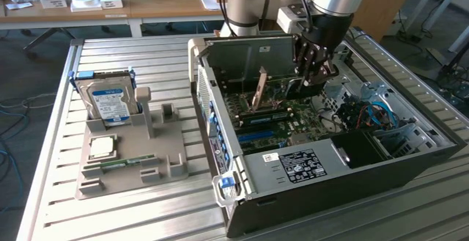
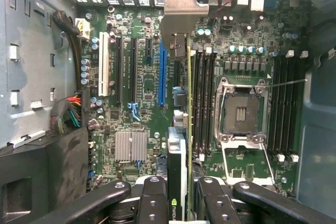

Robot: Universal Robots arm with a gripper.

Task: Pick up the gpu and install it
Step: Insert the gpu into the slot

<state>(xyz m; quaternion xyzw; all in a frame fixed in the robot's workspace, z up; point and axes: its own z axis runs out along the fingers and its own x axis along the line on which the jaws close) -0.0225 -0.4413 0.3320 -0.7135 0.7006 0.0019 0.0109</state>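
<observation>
One gpu (image 2: 177, 148) clamped edgewise in one tool (image 2: 180, 186).

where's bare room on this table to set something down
Bare slatted metal table behind the blue-labelled silver hard drive and in front of the beige plastic holder. Crowded inside the open black computer case, where the gripper holds the green gpu card.
</observation>
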